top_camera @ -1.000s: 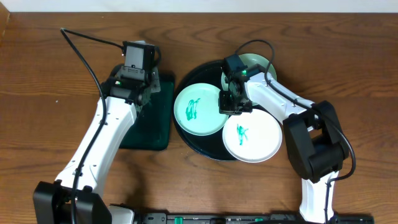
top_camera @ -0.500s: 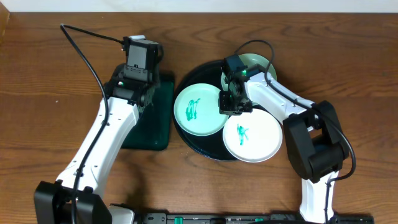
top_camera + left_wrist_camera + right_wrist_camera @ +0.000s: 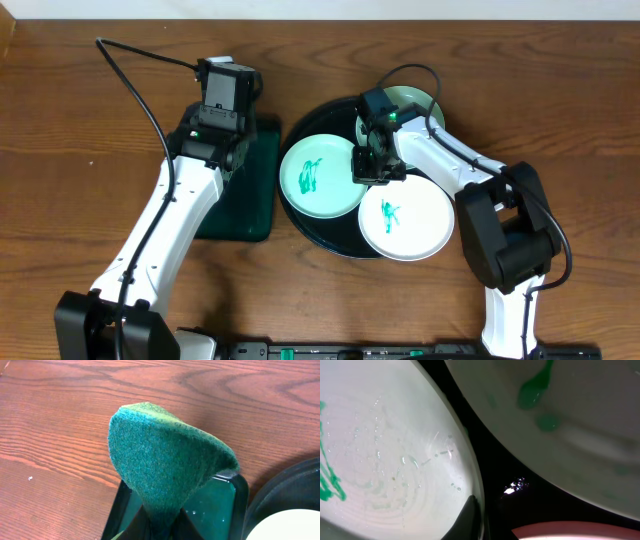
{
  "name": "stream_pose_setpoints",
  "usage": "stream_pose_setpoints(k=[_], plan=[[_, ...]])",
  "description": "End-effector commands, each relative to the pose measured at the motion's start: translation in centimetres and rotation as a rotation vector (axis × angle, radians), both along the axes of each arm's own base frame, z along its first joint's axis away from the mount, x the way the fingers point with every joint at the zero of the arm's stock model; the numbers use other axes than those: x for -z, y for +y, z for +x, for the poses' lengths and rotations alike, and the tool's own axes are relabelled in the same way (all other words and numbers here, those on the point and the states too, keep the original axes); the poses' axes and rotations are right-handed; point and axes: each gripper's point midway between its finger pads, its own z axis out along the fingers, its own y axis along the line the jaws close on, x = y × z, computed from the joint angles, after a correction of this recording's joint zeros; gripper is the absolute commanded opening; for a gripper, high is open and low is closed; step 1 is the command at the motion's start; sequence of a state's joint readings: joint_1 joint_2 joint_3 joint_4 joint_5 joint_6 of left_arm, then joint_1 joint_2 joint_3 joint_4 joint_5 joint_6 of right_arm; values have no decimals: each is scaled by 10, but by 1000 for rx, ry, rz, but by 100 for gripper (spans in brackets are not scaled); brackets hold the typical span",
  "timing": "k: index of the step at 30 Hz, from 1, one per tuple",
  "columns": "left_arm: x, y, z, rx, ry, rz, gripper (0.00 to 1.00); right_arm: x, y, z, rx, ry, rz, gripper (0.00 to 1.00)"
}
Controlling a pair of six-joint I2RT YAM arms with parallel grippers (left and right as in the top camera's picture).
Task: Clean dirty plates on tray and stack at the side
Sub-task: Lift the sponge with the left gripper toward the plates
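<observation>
Scrubbing looks about to start: the left end effector (image 3: 159, 524) grasps the green sponge (image 3: 165, 460), the right end effector (image 3: 372, 166), grip state unclear, sits at the rim of a smeared plate (image 3: 318, 176) on the tray (image 3: 335, 234), so the sponge must next reach it

There are three white plates (image 3: 320, 176), one round black tray (image 3: 335, 237), one rectangular green tray (image 3: 250, 205), one green sponge (image 3: 165, 460) and two robot arms (image 3: 170, 225).

I see the left plate (image 3: 320, 176) and the front-right plate (image 3: 405, 218) lying flat on the black tray (image 3: 335, 238), both smeared green. The third plate (image 3: 412, 100) sits at the tray's back, partly hidden.
</observation>
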State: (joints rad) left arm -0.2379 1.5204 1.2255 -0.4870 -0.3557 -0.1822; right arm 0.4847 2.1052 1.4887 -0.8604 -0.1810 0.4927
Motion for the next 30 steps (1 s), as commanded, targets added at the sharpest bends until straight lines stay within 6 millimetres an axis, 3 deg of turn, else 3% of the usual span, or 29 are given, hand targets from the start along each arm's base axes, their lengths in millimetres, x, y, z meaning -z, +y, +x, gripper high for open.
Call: stream_pose_setpoints(k=[1, 6, 11, 19, 30], plan=[[-11, 3, 3, -10, -31, 23, 7, 13, 3, -16, -48, 49, -16, 1], [1, 6, -10, -56, 31, -1, 7, 13, 4, -15, -48, 47, -15, 1], [38, 9, -34, -108, 188, -37, 7, 13, 4, -14, -48, 41, -12, 1], [95, -21, -47, -18, 423, -327, 7, 13, 4, -14, -48, 42, -12, 1], [90, -15, -48, -29, 419, -377, 7, 13, 5, -14, -48, 41, -11, 1]])
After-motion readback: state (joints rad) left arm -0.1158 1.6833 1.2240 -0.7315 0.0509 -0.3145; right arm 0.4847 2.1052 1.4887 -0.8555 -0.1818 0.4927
